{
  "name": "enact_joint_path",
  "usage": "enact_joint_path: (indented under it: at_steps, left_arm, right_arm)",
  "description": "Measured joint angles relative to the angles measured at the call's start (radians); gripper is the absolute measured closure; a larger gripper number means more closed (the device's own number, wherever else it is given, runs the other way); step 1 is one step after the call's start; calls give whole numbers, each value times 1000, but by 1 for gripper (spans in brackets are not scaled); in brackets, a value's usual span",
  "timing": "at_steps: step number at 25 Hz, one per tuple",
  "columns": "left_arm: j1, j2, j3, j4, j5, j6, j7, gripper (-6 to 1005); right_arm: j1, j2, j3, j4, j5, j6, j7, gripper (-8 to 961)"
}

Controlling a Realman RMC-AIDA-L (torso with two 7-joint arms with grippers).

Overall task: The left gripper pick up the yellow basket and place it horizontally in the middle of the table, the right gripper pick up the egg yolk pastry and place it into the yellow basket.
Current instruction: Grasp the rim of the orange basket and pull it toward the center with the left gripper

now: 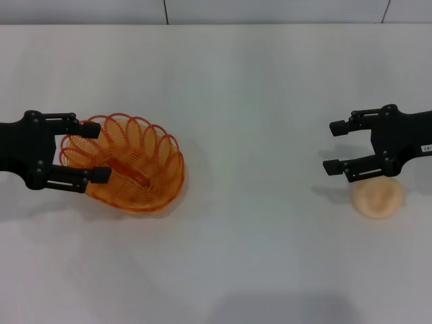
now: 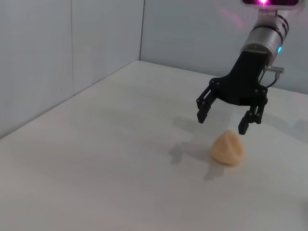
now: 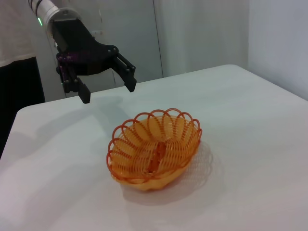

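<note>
Table (image 1: pixel 236 270): white, carrying everything.
Yellow basket (image 1: pixel 131 165): left side, upright.
Left claw (image 1: pixel 94 150): wide, above basket's rim.
Right claw (image 1: pixel 333 147): wide, over egg yolk pastry (image 1: pixel 378 198).

Both arms (image 1: pixel 20 152) cut off edgewise

The left pincer (image 1: pixel 94 150) reaches in from the left on a black arm, its two fingers spread wide apart and pointing toward the middle. The right pincer (image 1: pixel 334 147) comes in from the right on a black arm carrying a small white label, its fingers likewise spread, held in the air and pointing mostly toward the middle.
</note>
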Motion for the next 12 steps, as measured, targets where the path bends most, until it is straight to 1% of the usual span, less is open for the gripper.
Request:
enact_joint_path:
  at_steps: [12]
  left_arm:
    - [0,-1,5,0,0,2,4,151]
  right_arm:
    - [-3,0,0,5,0,-3,-5,169]
